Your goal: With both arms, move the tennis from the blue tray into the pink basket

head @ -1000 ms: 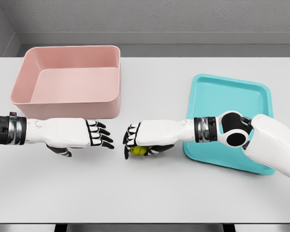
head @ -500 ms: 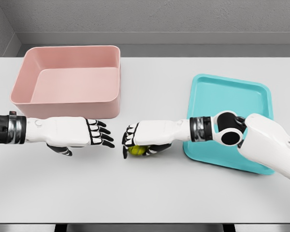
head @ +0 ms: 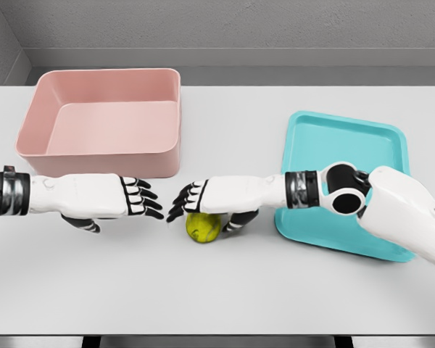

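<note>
Sitting on the white table point(head: 225, 290), the yellow-green tennis ball point(head: 204, 228) lies between the pink basket point(head: 105, 119) and the blue tray point(head: 344, 177), out of both and somewhat nearer the basket. I see it just below the right robot hand point(head: 212, 205), whose palm covers the ball's top. The right robot hand's fingers point(head: 183, 201) stretch out past the ball to the left, spread and nearly flat, while the thumb curls down along the ball's right side. From this view I cannot tell for sure whether the right robot hand presses the ball or only rests over it; the ball looks to be lying on the table rather than lifted.

Just to the left, the left robot hand point(head: 119, 199) hangs over the table at much the same height, palm down, its black-tipped fingers loosely spread and holding nothing. Its fingertips point toward the right robot hand's fingertips, with a small gap between them.

Behind the left robot hand stands the pink basket, a deep rectangular tub, its front wall near the left forearm. The blue tray lies flat at the right, and the right arm crosses its middle.
</note>
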Controlling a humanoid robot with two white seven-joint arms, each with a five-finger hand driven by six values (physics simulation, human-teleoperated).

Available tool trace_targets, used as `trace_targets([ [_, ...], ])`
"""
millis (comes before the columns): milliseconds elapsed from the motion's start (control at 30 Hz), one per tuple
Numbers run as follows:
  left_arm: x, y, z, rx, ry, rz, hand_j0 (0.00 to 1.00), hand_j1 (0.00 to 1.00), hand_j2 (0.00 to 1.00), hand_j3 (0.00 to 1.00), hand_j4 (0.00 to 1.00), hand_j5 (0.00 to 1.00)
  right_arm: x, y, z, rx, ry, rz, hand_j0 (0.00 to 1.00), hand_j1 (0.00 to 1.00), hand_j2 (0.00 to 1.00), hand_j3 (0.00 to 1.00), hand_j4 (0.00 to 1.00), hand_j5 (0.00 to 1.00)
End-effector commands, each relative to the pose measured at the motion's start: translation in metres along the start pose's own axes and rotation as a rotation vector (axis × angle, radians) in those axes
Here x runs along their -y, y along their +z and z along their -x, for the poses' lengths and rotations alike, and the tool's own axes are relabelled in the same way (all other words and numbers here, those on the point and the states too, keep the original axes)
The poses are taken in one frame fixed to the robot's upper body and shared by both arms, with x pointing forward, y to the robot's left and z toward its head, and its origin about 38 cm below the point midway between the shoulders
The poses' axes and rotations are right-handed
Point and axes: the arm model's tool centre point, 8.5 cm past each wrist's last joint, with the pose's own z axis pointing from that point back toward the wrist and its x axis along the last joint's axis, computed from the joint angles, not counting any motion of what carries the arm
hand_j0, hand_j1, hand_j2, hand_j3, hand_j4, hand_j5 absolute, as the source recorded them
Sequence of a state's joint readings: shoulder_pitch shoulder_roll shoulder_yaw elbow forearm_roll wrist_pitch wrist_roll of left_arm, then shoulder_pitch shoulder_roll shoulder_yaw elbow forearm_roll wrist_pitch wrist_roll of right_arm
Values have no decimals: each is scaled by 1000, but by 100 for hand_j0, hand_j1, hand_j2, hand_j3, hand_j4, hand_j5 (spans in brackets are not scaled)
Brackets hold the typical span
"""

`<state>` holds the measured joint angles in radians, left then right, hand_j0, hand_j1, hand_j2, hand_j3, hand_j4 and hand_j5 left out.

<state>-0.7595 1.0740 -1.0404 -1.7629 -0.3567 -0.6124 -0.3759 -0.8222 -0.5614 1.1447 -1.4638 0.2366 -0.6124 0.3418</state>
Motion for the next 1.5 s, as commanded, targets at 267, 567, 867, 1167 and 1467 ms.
trace_targets([
  [267,-8,21,7,-66,17,-139,100,100,100,100,100,100,36,89,24,-184,69,36,100,100,100,100,100,100],
  [567,-32,-43,-14,77,-6,-256,100,100,100,100,100,100,88,180,26,-368,192,93,100,100,100,100,100,100],
  [867,-42,-89,-33,138,-167,-204,100,100,100,100,100,100,88,213,33,-437,197,265,100,100,100,100,100,100],
  [1167,-33,-89,-15,125,-28,-232,100,100,100,100,100,100,78,238,32,-495,185,239,100,100,100,100,100,100],
  [1467,-23,-110,-13,133,-39,-150,100,100,100,100,100,100,68,244,31,-509,171,218,100,100,100,100,100,100],
])
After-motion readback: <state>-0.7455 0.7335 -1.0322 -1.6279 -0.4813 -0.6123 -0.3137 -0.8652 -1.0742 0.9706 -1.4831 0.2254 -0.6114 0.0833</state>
